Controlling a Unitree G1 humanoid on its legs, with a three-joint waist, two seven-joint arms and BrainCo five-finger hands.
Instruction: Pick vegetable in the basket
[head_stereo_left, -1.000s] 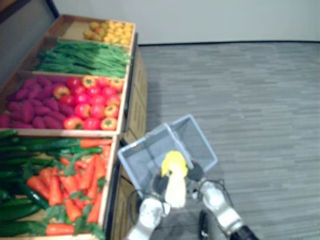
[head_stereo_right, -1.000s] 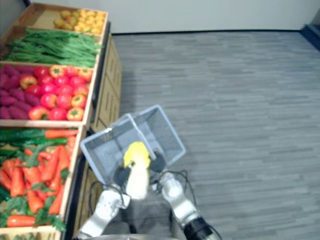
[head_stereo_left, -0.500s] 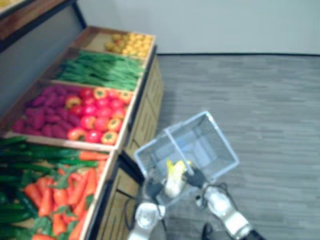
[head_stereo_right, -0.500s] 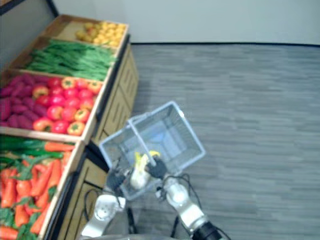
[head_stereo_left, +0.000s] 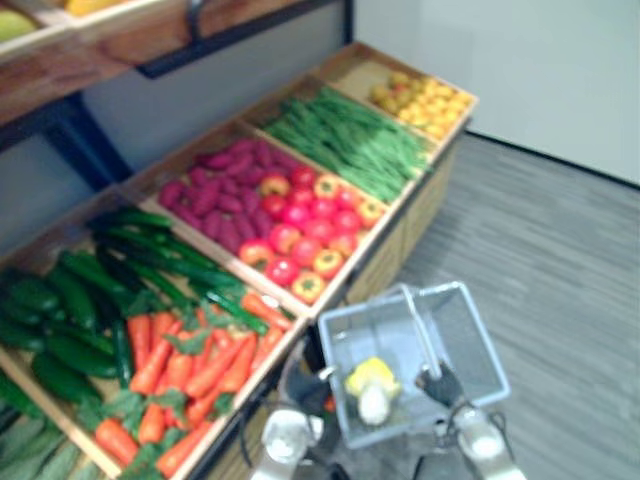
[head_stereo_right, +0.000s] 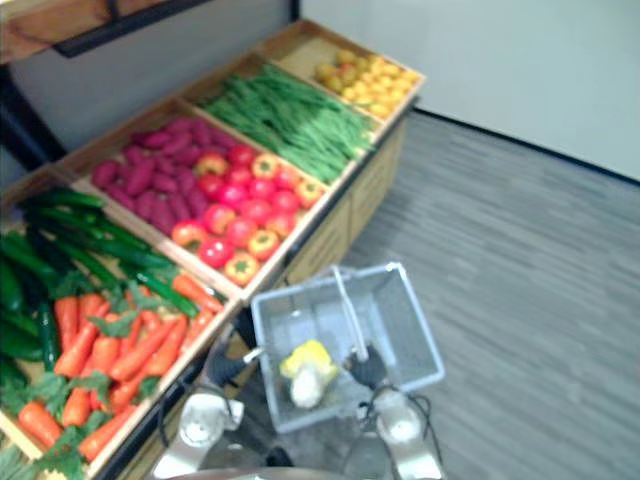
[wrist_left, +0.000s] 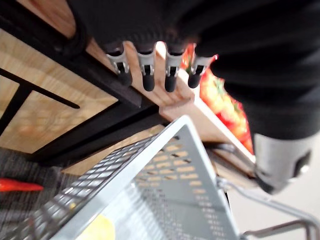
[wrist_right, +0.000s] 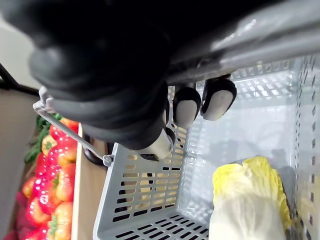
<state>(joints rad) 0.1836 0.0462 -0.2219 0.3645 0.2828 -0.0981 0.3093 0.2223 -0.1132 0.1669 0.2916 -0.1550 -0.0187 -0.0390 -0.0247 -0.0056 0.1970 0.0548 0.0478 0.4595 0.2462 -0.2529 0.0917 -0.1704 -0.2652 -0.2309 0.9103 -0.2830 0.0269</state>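
1 cabbage (head_stereo_left: 372, 388), stem toward robot; right hand (head_stereo_left: 441, 384) grips basket handle (head_stereo_left: 420, 330), left hand (wrist_left: 148, 75) relaxed

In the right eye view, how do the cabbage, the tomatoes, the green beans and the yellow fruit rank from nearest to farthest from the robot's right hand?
Measured from the right hand:
1. cabbage, in the basket, just left of the hand.
2. tomatoes, in the stand's middle crate.
3. green beans, in the next crate back.
4. yellow fruit, in the far end crate.
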